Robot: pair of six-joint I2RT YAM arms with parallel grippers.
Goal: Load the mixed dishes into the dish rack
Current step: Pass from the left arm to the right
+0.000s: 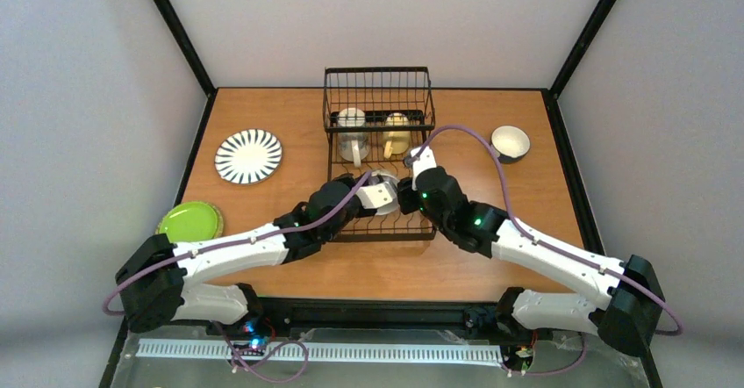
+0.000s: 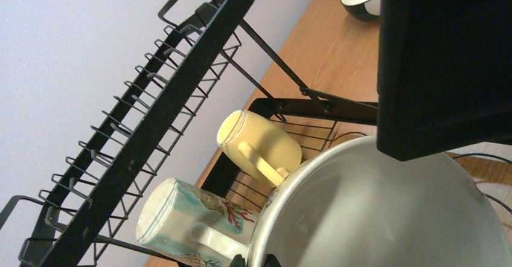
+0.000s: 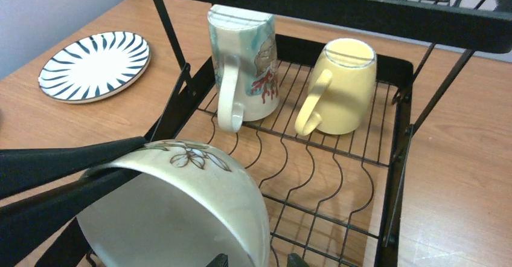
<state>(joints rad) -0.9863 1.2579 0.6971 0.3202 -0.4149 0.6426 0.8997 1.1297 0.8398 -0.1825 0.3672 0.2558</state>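
Left gripper (image 1: 375, 191) is clamped down on the rim of the cream ceramic bowl with the brown flower print (image 3: 199, 200), holding it tipped on its side over the near slots of the black wire dish rack (image 1: 377, 85). The right gripper (image 1: 411, 188) is right up against the bowl's other side. Its fingers sit apart around the edge, but I honestly can't tell if they're pinching it. At the rack's far end, the cream mug with sea pictures (image 3: 244, 55) and the yellow mug (image 3: 341, 86) sit side by side, handles facing near. The black-and-white striped plate (image 1: 248, 155) is on the wooden table (image 1: 368, 269), left of the rack.
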